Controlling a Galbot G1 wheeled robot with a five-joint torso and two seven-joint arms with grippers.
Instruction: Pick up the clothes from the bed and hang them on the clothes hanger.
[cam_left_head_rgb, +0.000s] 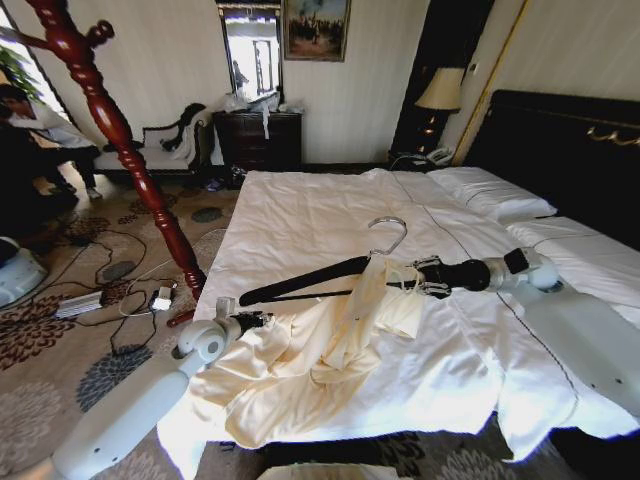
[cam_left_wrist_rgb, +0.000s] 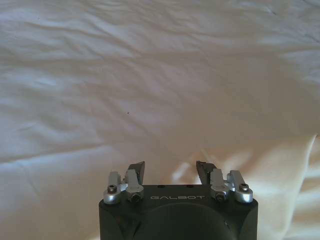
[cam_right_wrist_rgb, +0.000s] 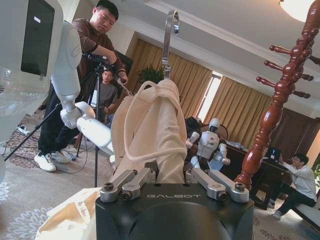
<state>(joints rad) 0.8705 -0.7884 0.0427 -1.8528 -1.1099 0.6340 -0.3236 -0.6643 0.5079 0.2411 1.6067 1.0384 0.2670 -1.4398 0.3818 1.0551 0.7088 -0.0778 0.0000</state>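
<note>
Draped partly over the black coat hanger (cam_left_head_rgb: 305, 282) that the right gripper (cam_left_head_rgb: 418, 276) clamps above the bed (cam_left_head_rgb: 300, 215), the cream garment (cam_left_head_rgb: 310, 355) trails onto the duvet beside the open, empty left gripper (cam_left_head_rgb: 262, 321).

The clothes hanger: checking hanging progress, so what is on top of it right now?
The clothes drape over one arm of the clothes hanger, beside the right end effector. That arm is covered; the other arm and silver hook stay bare. Most fabric lies on the bed.
</note>
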